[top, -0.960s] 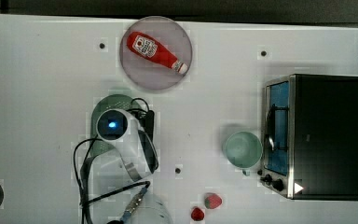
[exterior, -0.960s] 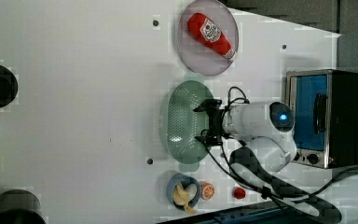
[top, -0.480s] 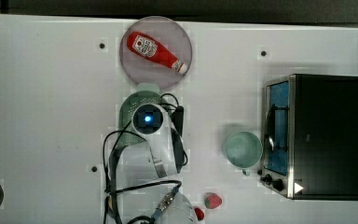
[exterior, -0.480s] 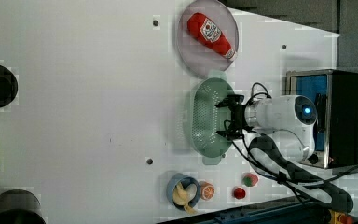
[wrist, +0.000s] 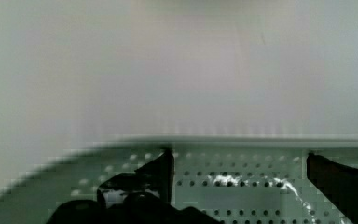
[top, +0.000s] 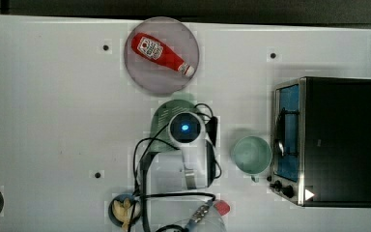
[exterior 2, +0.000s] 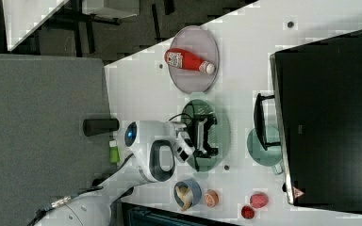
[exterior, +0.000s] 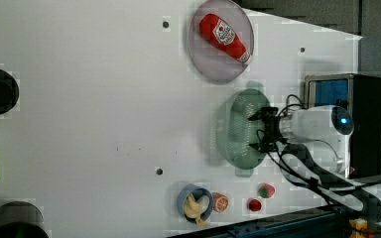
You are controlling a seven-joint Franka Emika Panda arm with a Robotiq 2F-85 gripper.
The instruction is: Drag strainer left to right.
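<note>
Mint-green plastic strainer (exterior: pixel 235 126) lies between the ketchup plate (exterior: pixel 209 59) and the teal mug (top: pixel 251 154). The gripper (exterior: pixel 255 132), fingers wide apart, sits inside its bowl; I judge the dragging continues, pushing rightward in the top view.

The strainer (exterior: pixel 238 130) is pale mint green with lots of tiny dots for holes. The mug (top: pixel 251 154) is teal green. A red ketchup bottle (top: pixel 162 54) with a white label lies on a grey plate (top: pixel 145 77). The table (top: pixel 48 111) is white. The oven (top: pixel 335 140) is black.
</note>
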